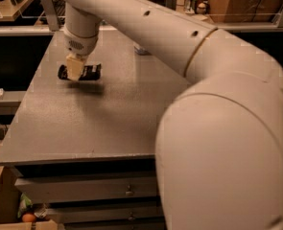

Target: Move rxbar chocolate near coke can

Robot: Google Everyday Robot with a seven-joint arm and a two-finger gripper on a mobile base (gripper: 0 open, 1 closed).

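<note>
My gripper (pixel 75 70) hangs from the white arm over the far left part of the grey table (pixel 83 128). It is shut on the rxbar chocolate (pixel 89 73), a flat black bar with pale lettering. The bar sticks out on both sides of the fingers and is held level a little above the tabletop, with its shadow below it. The coke can is hidden, probably behind the big white arm (pixel 218 128) that fills the right side of the view.
A clear water bottle (pixel 141 48) stands at the back of the table, mostly hidden by the arm. Shelves and railings run behind the table. Drawers (pixel 83 190) sit under the front edge, and boxes stand on the floor at the lower left.
</note>
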